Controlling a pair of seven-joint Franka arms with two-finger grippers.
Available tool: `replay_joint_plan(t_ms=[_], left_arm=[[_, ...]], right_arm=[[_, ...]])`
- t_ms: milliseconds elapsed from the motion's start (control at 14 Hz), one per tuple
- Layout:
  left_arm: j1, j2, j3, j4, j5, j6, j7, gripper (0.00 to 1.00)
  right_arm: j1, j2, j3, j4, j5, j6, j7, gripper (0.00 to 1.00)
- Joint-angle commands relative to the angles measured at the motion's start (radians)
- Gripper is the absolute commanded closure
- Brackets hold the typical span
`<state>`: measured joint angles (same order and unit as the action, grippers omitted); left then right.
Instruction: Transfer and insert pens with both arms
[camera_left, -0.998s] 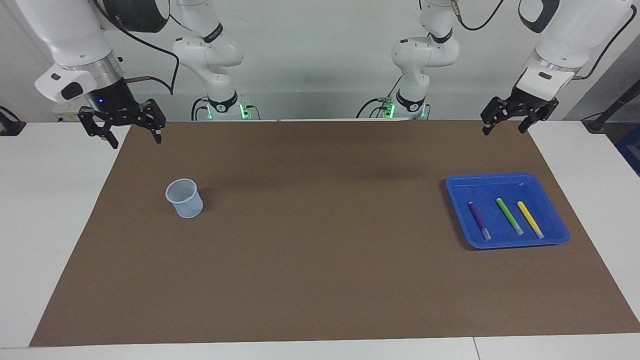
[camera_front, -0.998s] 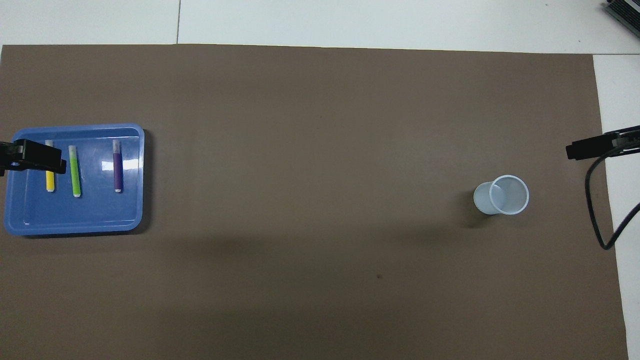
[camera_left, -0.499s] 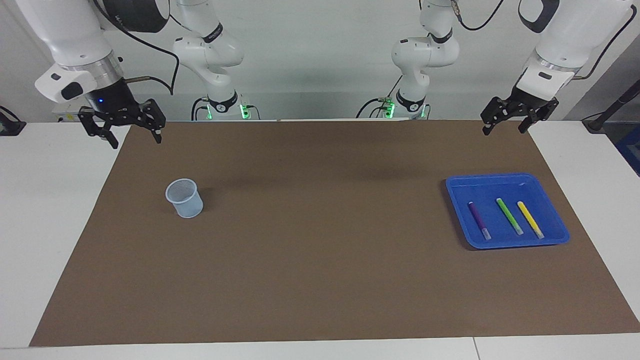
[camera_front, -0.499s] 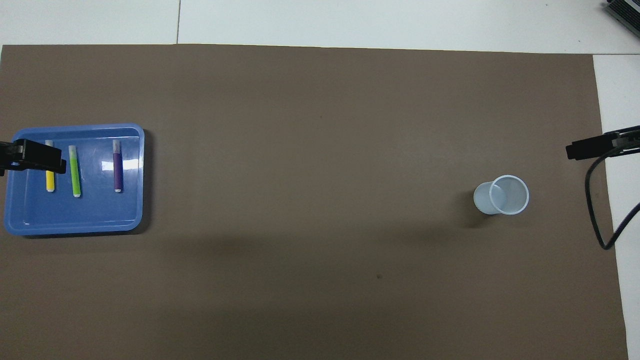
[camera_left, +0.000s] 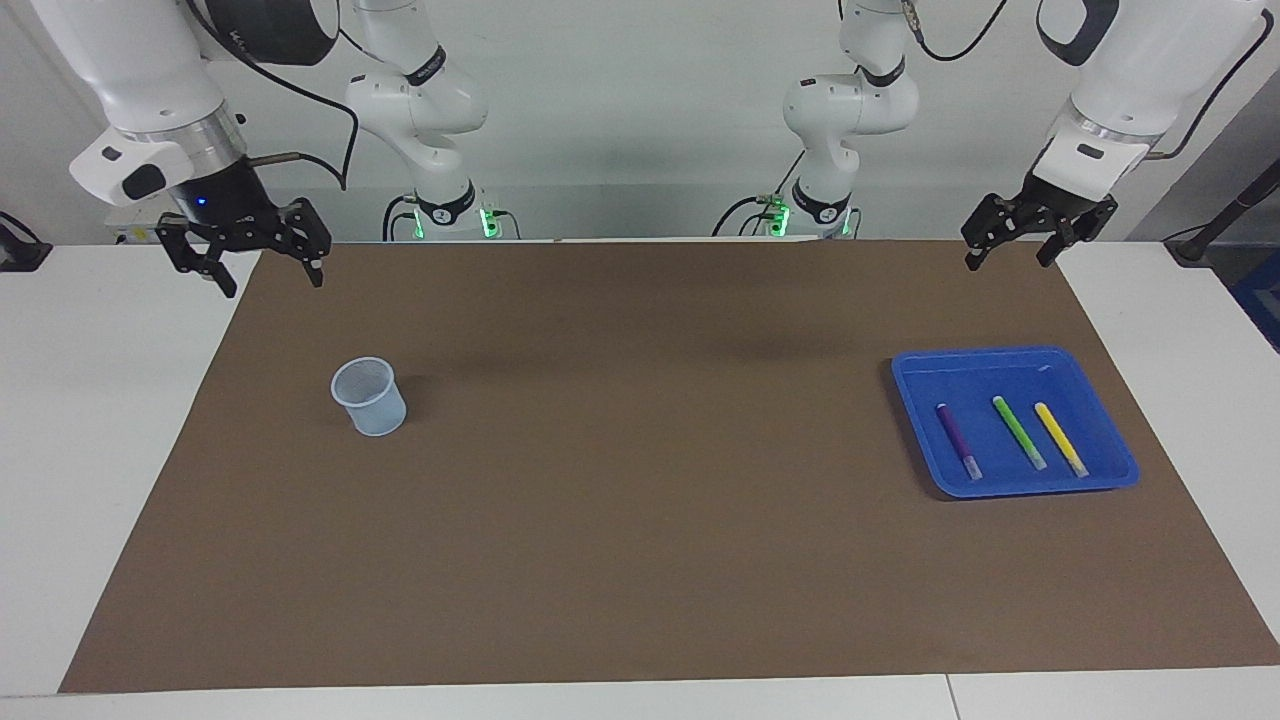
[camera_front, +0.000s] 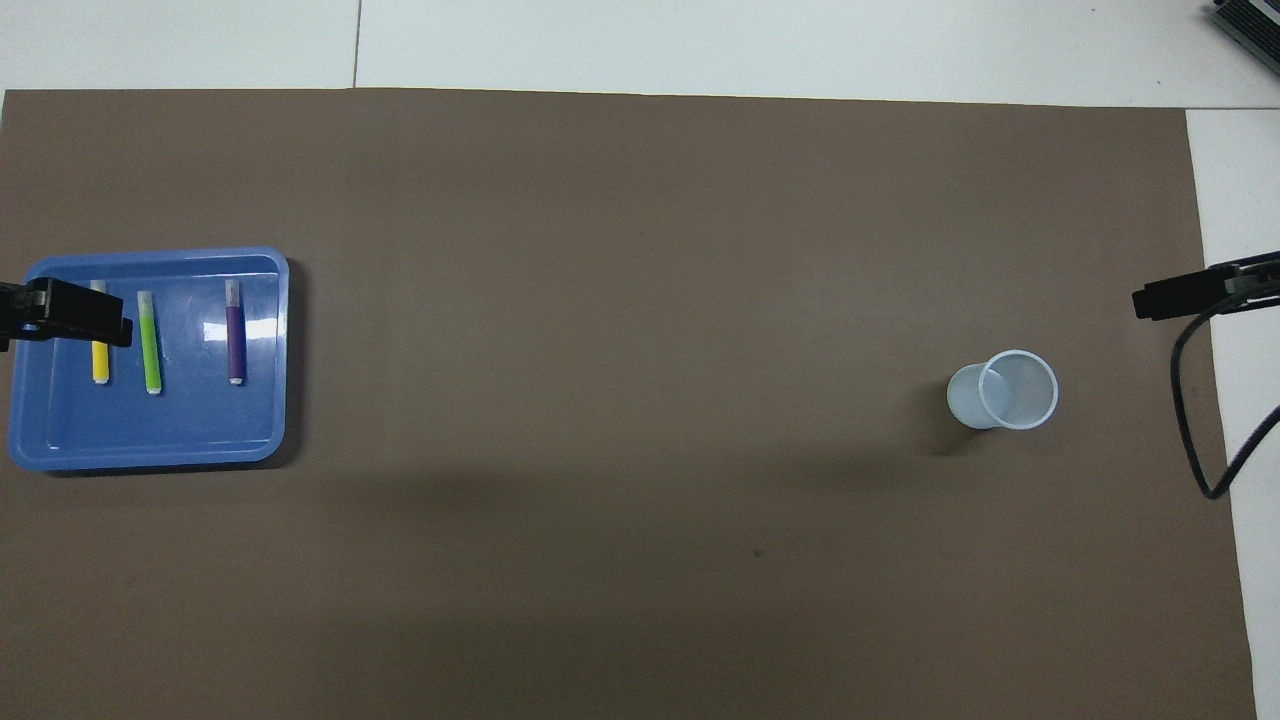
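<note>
Three pens lie side by side in a blue tray (camera_left: 1000, 358) at the left arm's end of the mat: purple (camera_left: 957, 440), green (camera_left: 1019, 432) and yellow (camera_left: 1060, 438). They also show in the overhead view: purple (camera_front: 235, 345), green (camera_front: 150, 345), yellow (camera_front: 100, 362). My left gripper (camera_left: 1007, 258) hangs open and empty high in the air, well clear of the tray. In the overhead view one of its fingers (camera_front: 85, 315) covers part of the yellow pen. My right gripper (camera_left: 272, 280) hangs open and empty high over the mat's edge at the right arm's end.
A pale blue cup (camera_left: 369, 397) stands upright on the brown mat (camera_left: 640, 500) toward the right arm's end; it also shows in the overhead view (camera_front: 1003, 390). Two smaller white green-lit arms (camera_left: 430, 120) stand at the robots' edge of the table. A black cable (camera_front: 1195, 420) hangs by the right gripper.
</note>
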<state>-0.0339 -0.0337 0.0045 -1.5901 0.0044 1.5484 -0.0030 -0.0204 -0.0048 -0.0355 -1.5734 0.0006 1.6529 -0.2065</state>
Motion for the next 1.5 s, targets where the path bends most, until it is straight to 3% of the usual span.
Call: replay_joint_plan(t_ms=[0, 1425], left_arm=[[0.000, -0.006, 0.003, -0.014, 0.006, 0.018, 0.014, 0.00], [0.006, -0.008, 0.006, -0.021, 0.006, 0.024, 0.043, 0.00]], right_arm=[[-0.023, -0.021, 0.000, -0.028, 0.024, 0.016, -0.033, 0.00], [-0.020, -0.021, 0.000, -0.028, 0.024, 0.019, -0.028, 0.00]])
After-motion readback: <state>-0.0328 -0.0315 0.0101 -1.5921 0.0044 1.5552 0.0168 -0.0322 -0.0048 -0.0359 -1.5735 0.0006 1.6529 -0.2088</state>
